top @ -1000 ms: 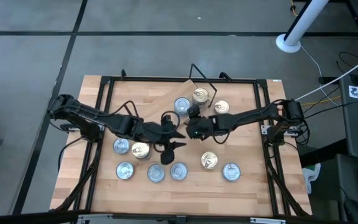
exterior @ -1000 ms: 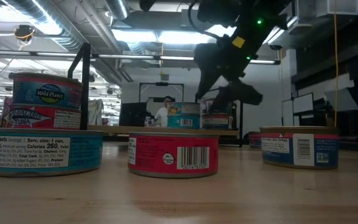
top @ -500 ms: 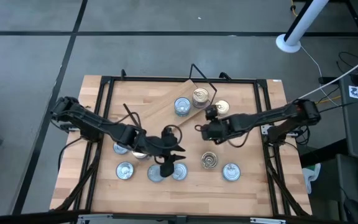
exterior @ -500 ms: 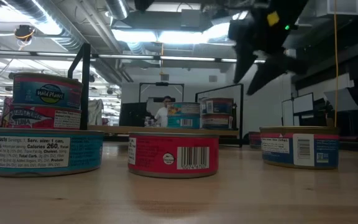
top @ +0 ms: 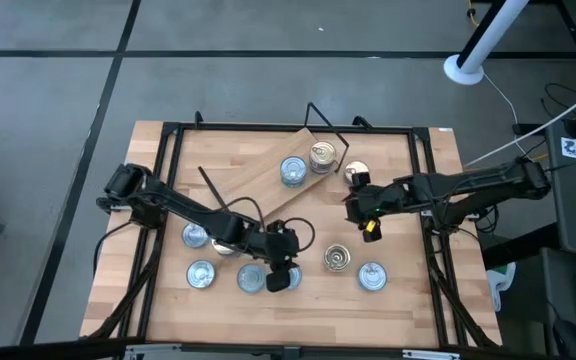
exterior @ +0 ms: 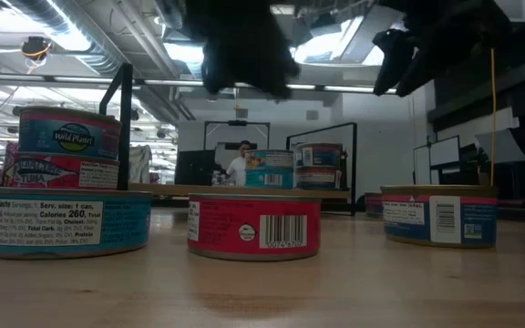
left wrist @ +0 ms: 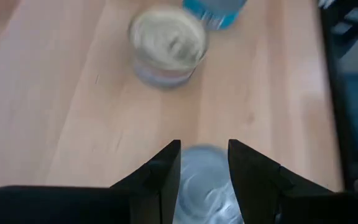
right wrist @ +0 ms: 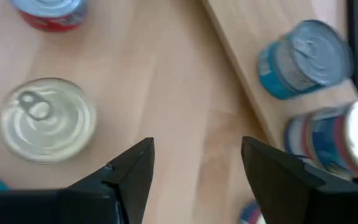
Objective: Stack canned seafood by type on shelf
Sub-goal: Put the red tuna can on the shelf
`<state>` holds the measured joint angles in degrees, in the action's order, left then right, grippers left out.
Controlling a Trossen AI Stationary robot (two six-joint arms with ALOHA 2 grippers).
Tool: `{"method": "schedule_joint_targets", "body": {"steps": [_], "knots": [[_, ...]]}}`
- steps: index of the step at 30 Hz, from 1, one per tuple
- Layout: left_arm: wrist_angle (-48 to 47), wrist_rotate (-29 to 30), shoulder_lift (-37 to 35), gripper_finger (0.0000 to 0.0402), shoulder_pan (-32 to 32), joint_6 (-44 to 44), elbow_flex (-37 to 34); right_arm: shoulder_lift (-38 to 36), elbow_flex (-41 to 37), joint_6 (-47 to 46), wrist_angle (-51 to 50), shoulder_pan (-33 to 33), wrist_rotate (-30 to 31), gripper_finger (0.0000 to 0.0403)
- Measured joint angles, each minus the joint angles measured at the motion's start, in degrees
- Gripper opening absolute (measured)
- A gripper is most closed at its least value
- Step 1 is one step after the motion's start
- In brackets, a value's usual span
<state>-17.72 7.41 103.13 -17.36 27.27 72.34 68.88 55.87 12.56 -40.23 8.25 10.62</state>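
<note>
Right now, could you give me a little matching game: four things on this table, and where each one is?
1. left gripper
2. right gripper
3. shelf
4. gold-lidded tin

a. lies askew, bearing four tins
b. open over bare wood beside the shelf
c. stands on the tabletop, off the shelf
d. open over a silvery-lidded tin

Pairs: 1-d, 2-b, 3-a, 4-c.

The table [top: 408, 290] under me is pale butcher-block wood, smooth and matt, and the shelf [top: 258, 172] plank looks like the same light wood with thin black wire ends. The tins [exterior: 254, 228] are metal with glossy paper labels; some lids [right wrist: 47, 119] are gold, others [right wrist: 321, 45] brushed silvery. My fingers [left wrist: 169, 180] look like matt black plastic.
</note>
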Motion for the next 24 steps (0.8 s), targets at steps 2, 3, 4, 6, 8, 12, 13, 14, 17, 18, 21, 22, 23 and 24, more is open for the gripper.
{"method": "schedule_joint_targets", "body": {"steps": [2, 3, 4, 6, 8, 12, 13, 14, 17, 18, 21, 22, 23, 24], "knots": [[-1.6, -0.5, 1.2, 0.0127, 0.5, -0.1, 0.0, 0.0, -1.2, -0.3, 1.8, 0.0, -1.9, 0.0241], [-2.1, -1.1, 1.9, 0.0127, 0.7, -0.1, 0.0, 0.1, -1.7, -0.4, 2.4, 0.0, -2.7, 0.0241], [-2.5, -1.8, 2.4, 0.0127, 0.9, -0.1, 0.0, 0.5, -2.3, -0.4, 3.0, 0.0, -2.8, 0.0241], [-3.0, -3.2, 3.3, 0.0127, 1.2, -0.2, 0.0, 0.8, -3.6, -0.4, 4.2, 0.0, -2.9, 0.0241], [-2.9, -4.3, 4.0, 0.0127, 1.4, -0.2, 0.0, 0.9, -4.7, -0.4, 4.8, 0.0, -2.9, 0.0241], [-3.4, -4.6, 5.6, 0.0127, 1.6, -0.2, 0.0, 1.2, -6.8, -0.4, 7.0, 0.0, -2.9, 0.0241], [-3.9, -4.8, 5.8, 0.0127, 1.8, -0.2, 0.0, 1.2, -7.4, -0.4, 8.9, 0.0, -3.2, 0.0241], [-4.1, -5.2, 6.1, 0.0127, 2.1, -0.2, 0.0, 1.2, -8.1, -0.4, 10.7, 0.0, -3.7, 0.0241], [-5.1, -6.1, 6.3, 0.0127, 2.6, -0.2, 0.0, 1.2, -9.3, -0.4, 12.2, 0.0, -4.8, 0.0241], [-5.2, -6.1, 6.3, 0.0127, 2.8, -0.2, 0.0, 1.3, -9.5, -0.4, 13.4, 0.0, -5.2, 0.0241], [-6.0, -6.3, 6.3, 0.0127, 3.3, -0.2, 0.0, 1.4, -9.7, -0.4, 14.1, 0.0, -5.7, 0.0241], [-6.0, -6.5, 6.3, 0.0127, 3.4, -0.2, 0.0, 1.5, -9.7, -0.4, 14.4, 0.0, -5.7, 0.0241], [-5.9, -7.0, 6.3, 0.0127, 3.5, -0.2, 0.0, 1.5, -9.7, -0.4, 14.7, 0.0, -5.7, 0.0241], [-5.9, -7.6, 6.3, 0.0127, 3.6, -0.2, 0.0, 1.5, -9.7, -0.4, 15.1, 0.0, -5.7, 0.0241]]}}
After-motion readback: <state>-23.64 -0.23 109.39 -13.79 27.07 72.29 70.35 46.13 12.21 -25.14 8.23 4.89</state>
